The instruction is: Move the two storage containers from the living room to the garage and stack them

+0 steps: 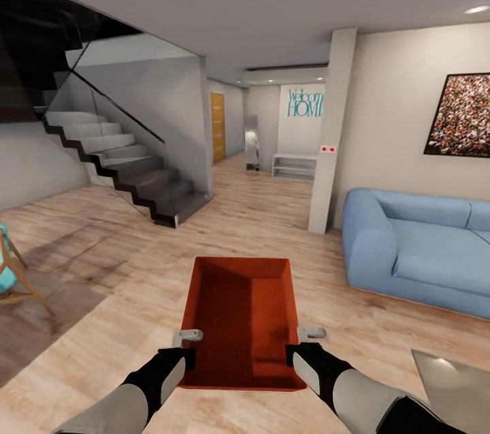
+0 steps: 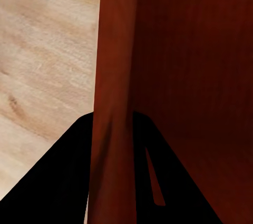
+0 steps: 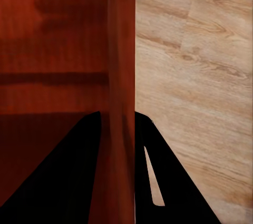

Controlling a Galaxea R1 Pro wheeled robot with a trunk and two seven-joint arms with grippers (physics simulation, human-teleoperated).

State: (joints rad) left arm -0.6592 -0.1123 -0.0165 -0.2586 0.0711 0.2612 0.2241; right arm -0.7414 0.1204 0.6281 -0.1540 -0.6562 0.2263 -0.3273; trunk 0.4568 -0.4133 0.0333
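Container: one orange-red storage container (image 1: pixel 242 322) sat low-centre of head frame, carried out in front, open top up, nothing inside.
L grip: left gripper (image 1: pixel 178 354) pinched the bin's left wall at the near corner; left wrist cam had the wall (image 2: pixel 113 103) running between both dark fingers (image 2: pixel 58 182), jaws narrow, closed onto the wall.
R grip: right gripper (image 1: pixel 298 351) same on the right wall; right wrist cam showed the wall (image 3: pixel 121 76) clamped between the fingers (image 3: pixel 63 176), jaws narrow.
Location: living room, light wood plank floor (image 1: pixel 122 230) under the bin, not garage yet.
Progress: judged early, haul phase, first bin only.
Risk 1: thin-wall pinch at near end only, far end cantilevered; bin could've tilted or slipped out if base jolted or arms drifted apart.
Risk 2: blue sofa (image 1: pixel 408 250) at right-centre and white pillar (image 1: pixel 331 135) just left of it, near the route; turning wide could clip the bin.
Risk 3: staircase (image 1: pixel 129 169) at left-centre narrowed the way to the hallway w/ wood door (image 1: pixel 217 126) in upper centre.
Risk 4: grey object (image 1: pixel 452 386) at lower-right corner, close to right arm, unclear what; elbow bump possible.
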